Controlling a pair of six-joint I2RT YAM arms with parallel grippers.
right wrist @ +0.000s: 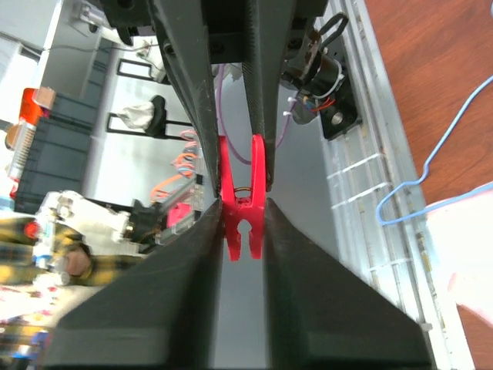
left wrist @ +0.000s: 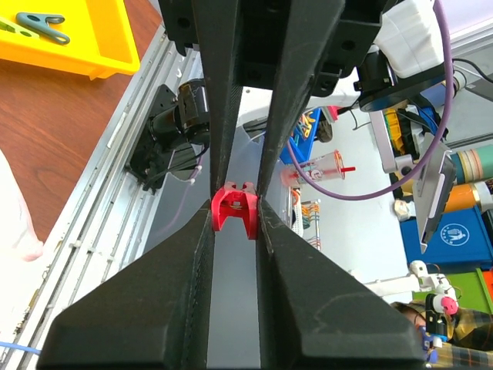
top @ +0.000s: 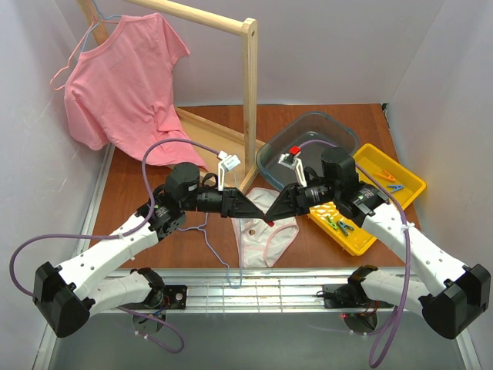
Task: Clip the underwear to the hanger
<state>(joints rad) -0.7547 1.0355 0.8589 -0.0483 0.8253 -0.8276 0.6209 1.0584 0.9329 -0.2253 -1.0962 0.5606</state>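
The two grippers meet tip to tip above the table and share a red clothespin (right wrist: pixel 245 212). My right gripper (right wrist: pixel 244 223) is shut on its jaw end. My left gripper (left wrist: pixel 235 220) is shut on its handle end (left wrist: pixel 233 210). In the top view the left gripper (top: pixel 264 206) and right gripper (top: pixel 277 206) hover over the underwear (top: pixel 266 235), white with pink trim, lying flat on the table. The thin light-blue hanger (top: pixel 213 240) lies beside it on the left, under the left arm. The clothespin is mostly hidden in the top view.
A yellow tray (top: pixel 400 179) with several clothespins sits at the right. A grey bin (top: pixel 343 135) stands behind it. The wooden rail stand (top: pixel 249 92) at the back left carries a pink T-shirt (top: pixel 123 85). A metal rail edge (top: pixel 254 289) runs along the table's front.
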